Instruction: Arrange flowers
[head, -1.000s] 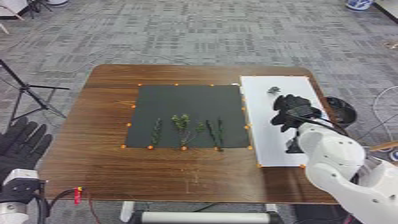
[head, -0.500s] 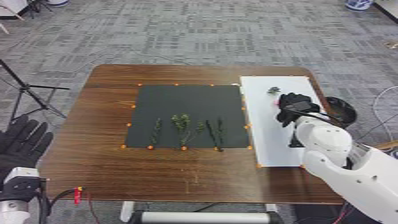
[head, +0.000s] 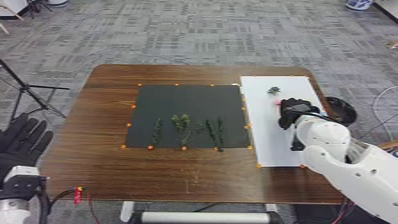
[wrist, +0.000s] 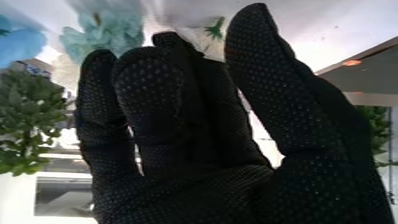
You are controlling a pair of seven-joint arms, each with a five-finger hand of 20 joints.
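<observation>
The right robot hand [head: 296,111], in a black fabric glove, is over a long white board [head: 270,140] near the right edge of the brown wooden worktop [head: 107,170]. It is open: its fingers are partly curled and the thumb stands apart. A small pink bloom [head: 277,102] is just beside it, on the side towards the worktop's far edge and a little left; which way its stem runs cannot be told. Past it, nearer the far right corner, lies a small green sprig [head: 274,90]. Thin leafy green stems [head: 181,123] lie on a square black mat [head: 155,95], lengthwise from near edge to far. The open left robot hand [head: 18,156] is well apart, beyond the left edge. The right is nearer the bloom; reaching it probably calls for a short move forward and left.
</observation>
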